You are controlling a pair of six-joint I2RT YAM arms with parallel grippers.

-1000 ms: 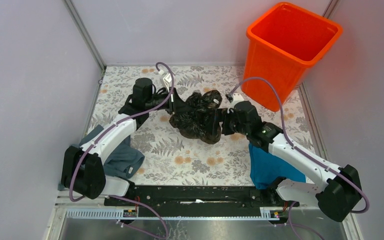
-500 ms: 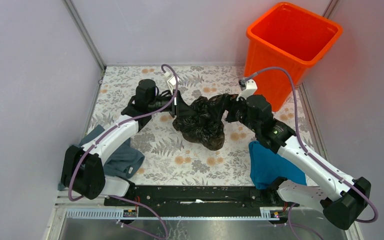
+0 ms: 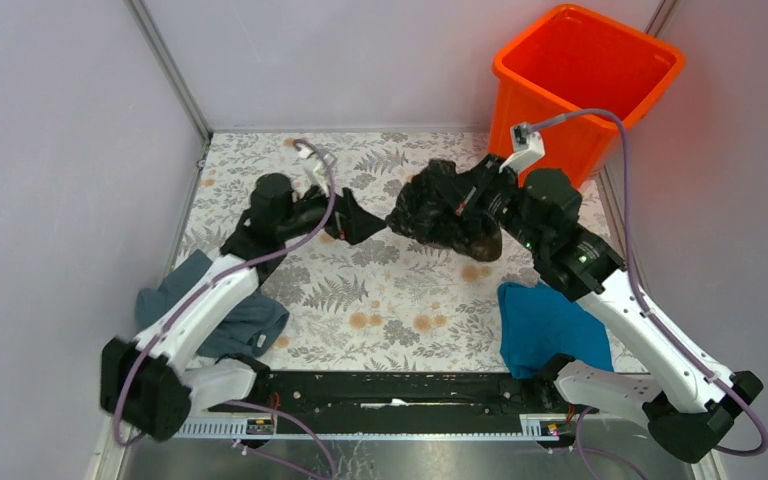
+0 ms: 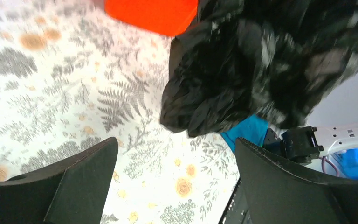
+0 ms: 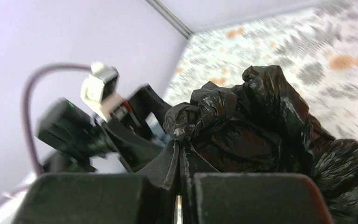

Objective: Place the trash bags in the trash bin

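The crumpled black trash bag point(image 3: 440, 208) hangs bunched just left of the orange trash bin point(image 3: 585, 80), which stands at the back right corner. My right gripper point(image 3: 472, 203) is shut on a fold of the bag point(image 5: 261, 121), its jaws pressed together at the pinch point(image 5: 179, 145). My left gripper point(image 3: 360, 222) stands open a short way left of the bag and apart from it. In the left wrist view the bag point(image 4: 261, 60) fills the upper right, ahead of the empty left gripper point(image 4: 177, 182), with the bin point(image 4: 151, 16) behind it.
A grey-blue cloth point(image 3: 235, 315) lies under the left arm at the mat's front left. A teal cloth point(image 3: 545, 325) lies at the front right beneath the right arm. Lilac walls close in on the left, back and right of the floral mat point(image 3: 380, 300).
The left gripper has opened and let go of the bag. The right gripper has shut on the bag and carried it up.
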